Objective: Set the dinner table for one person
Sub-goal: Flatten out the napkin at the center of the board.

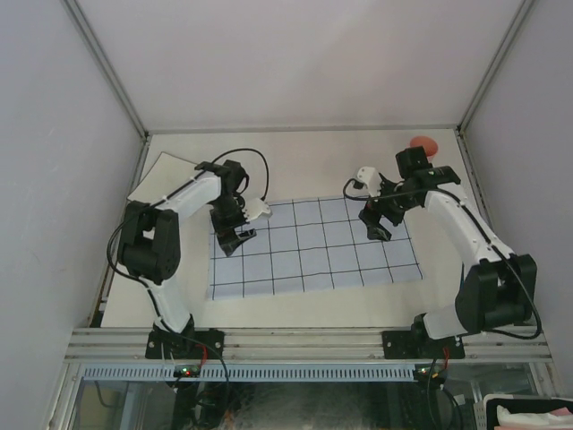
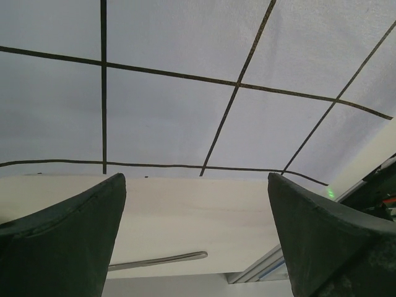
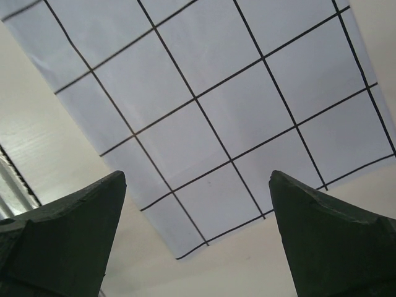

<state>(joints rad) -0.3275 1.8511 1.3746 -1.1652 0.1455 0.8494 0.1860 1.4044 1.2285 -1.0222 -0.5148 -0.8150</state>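
The overhead view alone takes in the whole counter, the off-white surface that fills the floor of the enclosure between grey rails and pale walls. A light-blue cloth with a dark grid lies flat on its near-centre part. A small reddish object sits at the far right corner and a flat white sheet at the far left; neither shows in the wrist views.

The left arm bends at the elbow and reaches inward. The left tool points down over the cloth's left edge. The right arm stretches up the right side and then turns inward, and the right tool hangs over the cloth's far right part.

The wrist views settle what the overhead view leaves small. Each tool's dark fingers stand wide apart with nothing between them, only grid cloth and counter below, with a thin metal utensil on the counter in the left view. The left wrist view sees the cloth's edge close up, while the right wrist view sees most of the grid from higher up.
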